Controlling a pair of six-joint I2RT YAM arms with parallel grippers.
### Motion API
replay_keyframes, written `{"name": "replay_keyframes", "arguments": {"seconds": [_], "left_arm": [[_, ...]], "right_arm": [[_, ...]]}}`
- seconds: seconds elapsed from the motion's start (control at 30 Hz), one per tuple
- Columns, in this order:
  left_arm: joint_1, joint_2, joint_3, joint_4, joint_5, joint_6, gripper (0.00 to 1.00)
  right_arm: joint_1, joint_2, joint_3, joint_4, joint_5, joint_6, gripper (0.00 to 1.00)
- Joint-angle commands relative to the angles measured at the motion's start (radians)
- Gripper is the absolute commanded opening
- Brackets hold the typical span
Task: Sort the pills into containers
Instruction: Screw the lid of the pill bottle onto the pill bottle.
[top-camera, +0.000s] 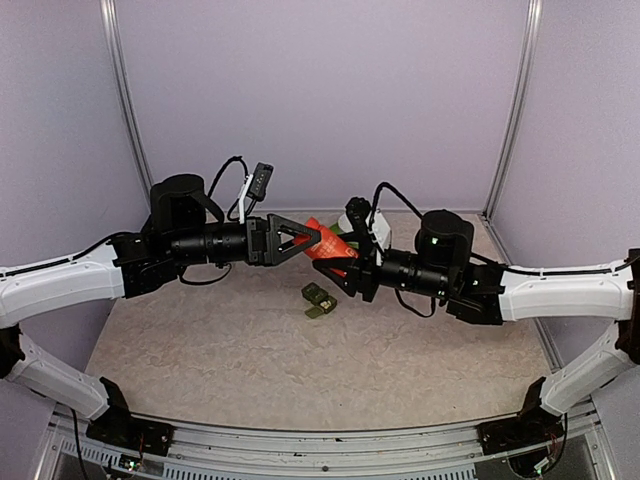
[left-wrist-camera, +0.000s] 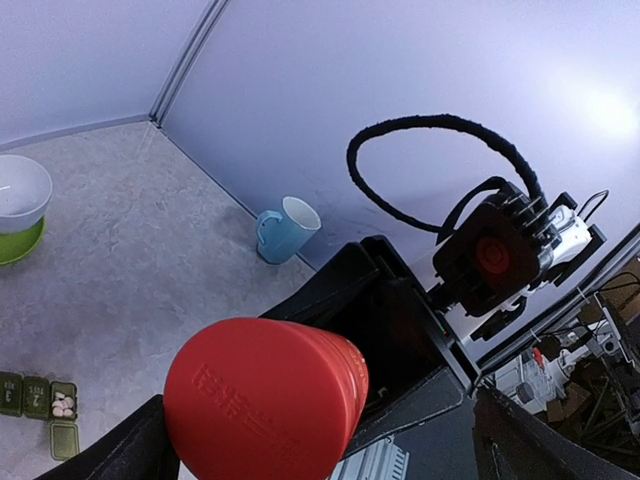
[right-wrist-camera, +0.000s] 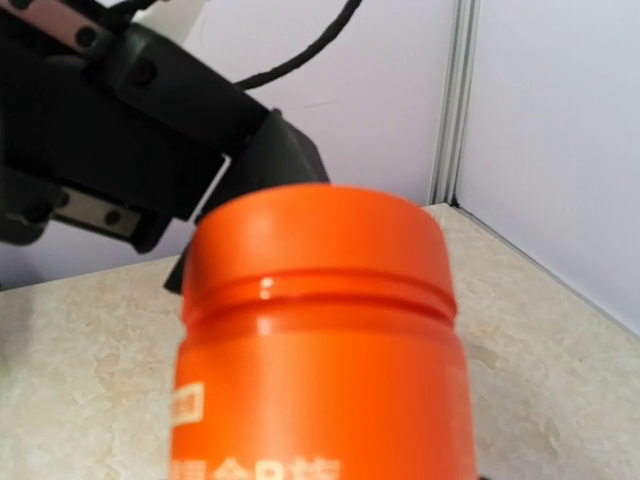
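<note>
Two end effectors meet in the air above the middle of the counter (top-camera: 200, 350). The right end effector (top-camera: 347, 270) is clamped on a red cylindrical bottle (top-camera: 326, 245). The bottle is smooth glossy plastic with a groove round its shoulder and raised lettering on its flat end, and it hangs tilted. The left end effector (top-camera: 308, 240) stands spread wide, its black fingers (left-wrist-camera: 125, 455) on either side of that flat end; whether they touch it cannot be told.

Just below the pair, on the mottled beige stone-look surface, lie the containers (top-camera: 318, 298), a dark green strip of joined square compartments. One lid is swung open over white pills (left-wrist-camera: 63, 405), and bare counter runs all round the strip.

Beyond the right end effector a white bowl (left-wrist-camera: 18, 190) sits on a green plate (left-wrist-camera: 15, 245). Farther off, by the lilac right wall (top-camera: 320, 90), stands a light blue mug (left-wrist-camera: 287, 228).
</note>
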Motion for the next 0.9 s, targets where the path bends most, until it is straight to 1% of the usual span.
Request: {"name": "replay_keyframes", "arguments": {"seconds": [0.0,0.27,0.47,0.7,0.87], "left_arm": [[-0.005,-0.004,0.018,0.048,0.034,0.008,0.99],[-0.005,-0.016,0.021,0.067,0.035,0.012,0.99],[-0.005,-0.014,0.027,0.057,0.043,0.016,0.99],[-0.005,-0.013,0.050,-0.070,-0.001,-0.036,0.99],[-0.002,-0.012,0.065,-0.145,-0.021,-0.057,0.99]], "right_arm": [[-0.005,0.051,0.017,0.003,0.005,0.011,0.18],[0.048,0.122,0.039,-0.027,-0.055,-0.033,0.18],[0.060,0.131,0.039,-0.033,-0.061,-0.046,0.17],[0.061,0.062,0.011,-0.019,-0.034,-0.117,0.18],[0.060,0.020,-0.012,-0.010,0.021,-0.177,0.18]]}}
